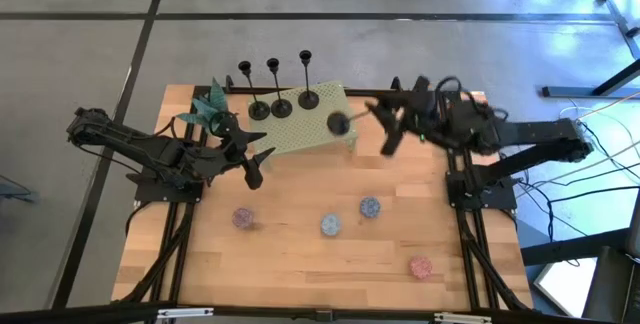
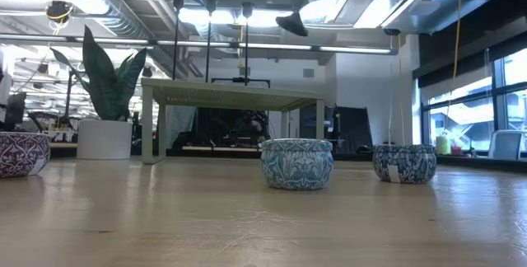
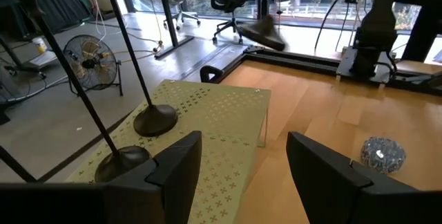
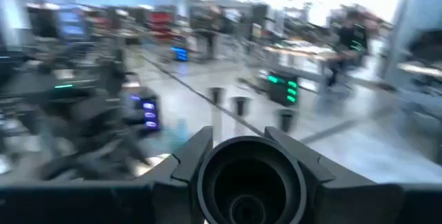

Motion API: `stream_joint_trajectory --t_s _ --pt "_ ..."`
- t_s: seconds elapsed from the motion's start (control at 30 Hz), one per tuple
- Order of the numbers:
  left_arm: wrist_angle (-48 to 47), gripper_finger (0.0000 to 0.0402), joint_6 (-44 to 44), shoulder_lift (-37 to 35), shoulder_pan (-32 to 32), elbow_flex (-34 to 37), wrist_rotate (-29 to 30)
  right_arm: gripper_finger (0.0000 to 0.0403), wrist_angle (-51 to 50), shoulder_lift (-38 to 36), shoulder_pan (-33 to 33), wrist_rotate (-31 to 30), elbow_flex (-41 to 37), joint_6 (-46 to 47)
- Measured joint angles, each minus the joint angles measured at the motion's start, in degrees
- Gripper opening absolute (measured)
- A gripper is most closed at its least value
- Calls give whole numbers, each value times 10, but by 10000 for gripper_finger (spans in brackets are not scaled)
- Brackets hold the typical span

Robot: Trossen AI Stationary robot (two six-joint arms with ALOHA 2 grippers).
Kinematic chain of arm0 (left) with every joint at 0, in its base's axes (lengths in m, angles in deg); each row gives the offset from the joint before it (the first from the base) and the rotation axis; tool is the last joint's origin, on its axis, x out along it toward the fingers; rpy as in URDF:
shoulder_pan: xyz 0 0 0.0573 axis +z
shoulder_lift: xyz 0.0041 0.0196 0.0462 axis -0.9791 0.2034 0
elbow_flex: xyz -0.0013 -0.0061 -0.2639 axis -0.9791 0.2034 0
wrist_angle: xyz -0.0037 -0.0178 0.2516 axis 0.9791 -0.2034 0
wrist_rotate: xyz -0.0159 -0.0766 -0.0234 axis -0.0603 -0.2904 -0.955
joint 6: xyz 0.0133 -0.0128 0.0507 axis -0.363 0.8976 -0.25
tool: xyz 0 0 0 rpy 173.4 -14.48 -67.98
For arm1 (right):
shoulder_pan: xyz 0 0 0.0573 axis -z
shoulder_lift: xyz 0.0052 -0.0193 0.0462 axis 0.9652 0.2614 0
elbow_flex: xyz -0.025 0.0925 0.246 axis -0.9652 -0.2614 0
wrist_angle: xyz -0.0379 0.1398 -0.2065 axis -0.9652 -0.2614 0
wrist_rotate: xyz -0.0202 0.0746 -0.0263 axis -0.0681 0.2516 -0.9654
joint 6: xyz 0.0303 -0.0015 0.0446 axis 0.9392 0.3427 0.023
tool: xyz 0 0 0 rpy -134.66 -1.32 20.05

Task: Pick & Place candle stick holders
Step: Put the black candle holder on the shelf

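Wooden table [image 1: 300, 264]: slim black candle stick holders [image 1: 272, 89].

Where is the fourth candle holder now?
In the high view, the fourth candle holder lies tilted in the right end effector, at the right edge of the green stand, right of three upright holders.

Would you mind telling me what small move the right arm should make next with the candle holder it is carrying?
Probably lower it upright onto the green stand, beside the three standing holders. The right tool grips the fourth holder, which hangs tilted, base toward the stand's free right end. The left tool waits open nearby.
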Motion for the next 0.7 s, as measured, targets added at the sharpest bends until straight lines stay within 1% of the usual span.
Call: stream_joint_trajectory --t_s 0.13,0.17,0.3,0.37,0.47,0.63,0.7 --pt "20 210 -12 0 0 0 0 128 -53 28 76 3 54 8" --pt "24 210 -15 0 0 0 0 128 -62 37 96 12 65 9" --pt "26 210 -19 0 0 0 0 128 -79 81 173 103 99 46" --pt "26 210 -19 0 0 0 0 128 -80 105 204 140 112 55" --pt "26 210 -20 0 0 0 0 128 -96 144 243 165 134 59" --pt "26 210 -29 0 0 0 0 128 -102 199 288 206 157 72" --pt "26 210 -34 0 0 0 0 128 -101 216 301 208 164 72"
